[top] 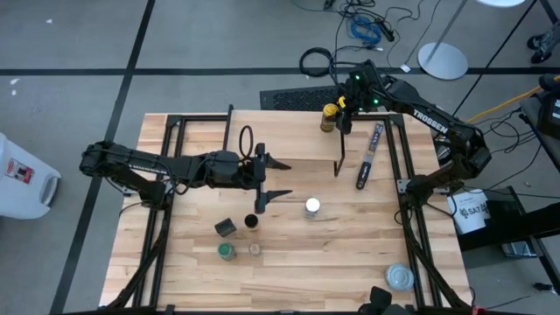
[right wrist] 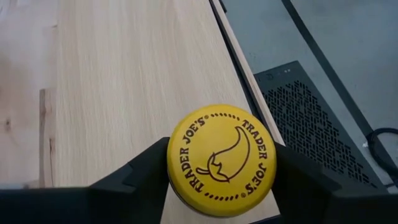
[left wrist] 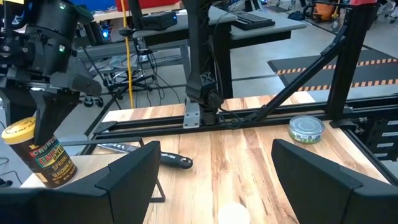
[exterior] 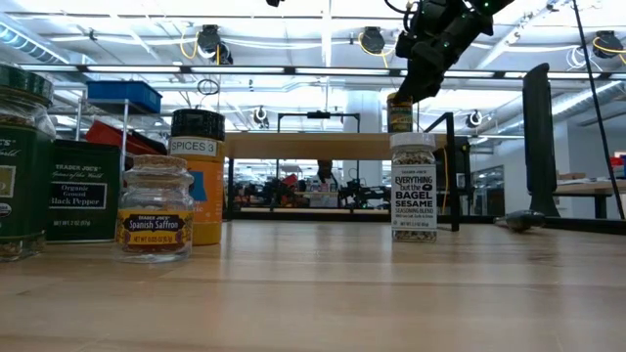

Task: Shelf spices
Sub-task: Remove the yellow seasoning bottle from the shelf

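Observation:
My right gripper (top: 339, 112) is at the far right end of the shelf (exterior: 323, 145), a light plank on thin black legs, shut on the yellow-lidded jar (top: 329, 112). The jar's base is at the plank top (right wrist: 118, 68). My left gripper (top: 282, 178) hovers open over the table's middle, touching nothing. The white-lidded jar (top: 312, 206) stands on the table just to its right. The dark square tin (top: 226, 227), orange jar (top: 251, 221), green-lidded jar (top: 227, 251) and small clear jar (top: 255, 249) stand on the table nearer the front. My right gripper pinches the yellow-lidded jar just under its lid (right wrist: 221, 162), one finger (right wrist: 134, 180) on each side, coming from above and pointing down. The jar leans slightly in the left wrist view (left wrist: 40, 155). Its base meets the shelf plank (left wrist: 81, 165); whether it bears on it I cannot tell.
A long thin black-handled tool (top: 369, 157) lies right of the shelf. A flat round silver tin (top: 400, 277) sits near the table's front right corner. Black frame rails (top: 407, 175) run along both table sides. The shelf plank ends just past the jar (right wrist: 239, 74), with floor beyond.

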